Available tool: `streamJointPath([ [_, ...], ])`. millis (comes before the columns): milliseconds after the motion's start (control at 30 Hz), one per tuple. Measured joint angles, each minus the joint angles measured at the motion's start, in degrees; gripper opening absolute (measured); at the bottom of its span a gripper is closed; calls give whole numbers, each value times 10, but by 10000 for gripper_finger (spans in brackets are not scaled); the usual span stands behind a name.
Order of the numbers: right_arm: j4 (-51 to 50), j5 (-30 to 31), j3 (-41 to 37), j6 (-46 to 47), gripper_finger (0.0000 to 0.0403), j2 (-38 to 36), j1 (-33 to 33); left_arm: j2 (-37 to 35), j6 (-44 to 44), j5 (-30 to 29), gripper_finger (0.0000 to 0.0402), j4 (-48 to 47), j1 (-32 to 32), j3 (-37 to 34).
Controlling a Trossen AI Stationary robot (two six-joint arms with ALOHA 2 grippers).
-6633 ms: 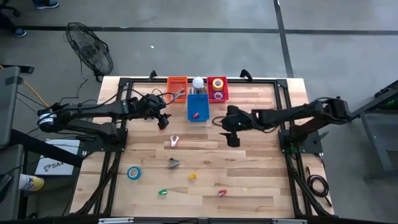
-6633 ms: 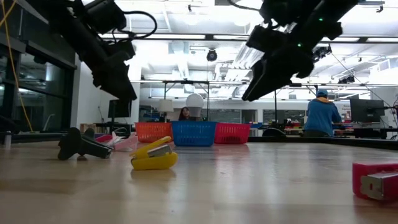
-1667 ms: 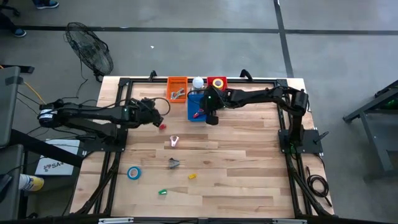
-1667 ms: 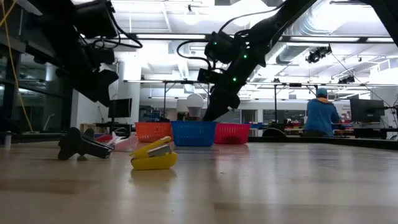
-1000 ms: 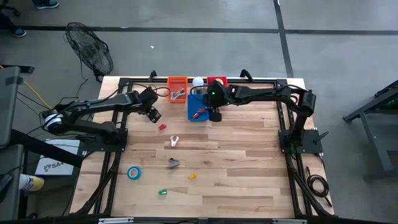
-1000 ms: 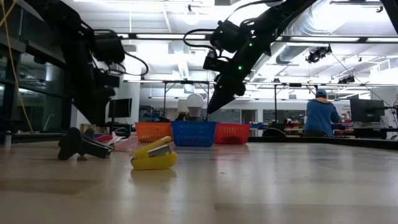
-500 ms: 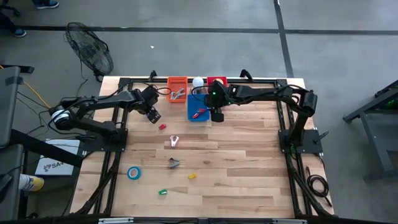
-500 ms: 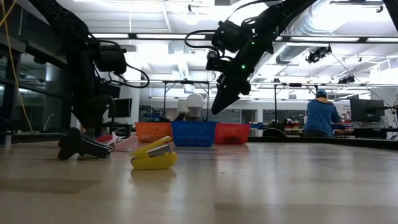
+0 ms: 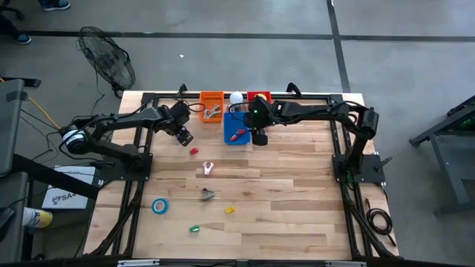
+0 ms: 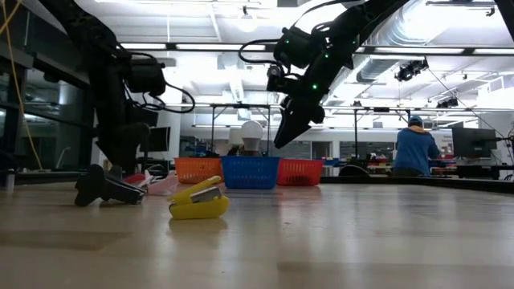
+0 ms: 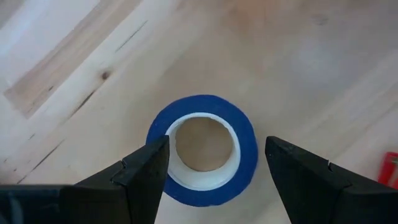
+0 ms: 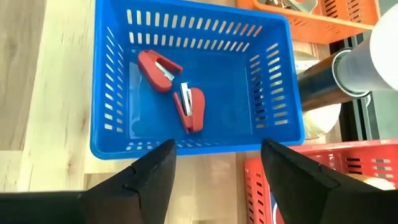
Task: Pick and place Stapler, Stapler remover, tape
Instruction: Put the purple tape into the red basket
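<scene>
Left wrist view, and we're right over a blue tape roll lying flat on the wooden table, the left gripper hanging above it with fingers spread, one on either side of the ring. We'd judge it light and stiff, smooth on the outside, so we'd pinch across the outer wall. The right gripper hangs with fingers apart and empty over the blue basket.
</scene>
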Motion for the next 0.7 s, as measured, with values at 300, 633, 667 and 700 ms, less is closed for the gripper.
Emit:
streamJointPath([
  [300,-14,21,0,3,227,0,0,0,7,33,259,-6,0,9],
  [633,-20,21,0,5,226,0,0,0,-4,50,259,-26,0,10],
  [667,-20,21,0,5,226,0,0,0,-6,50,259,-26,0,10],
  [700,-21,21,0,5,226,0,0,0,-8,50,259,-26,0,10],
])
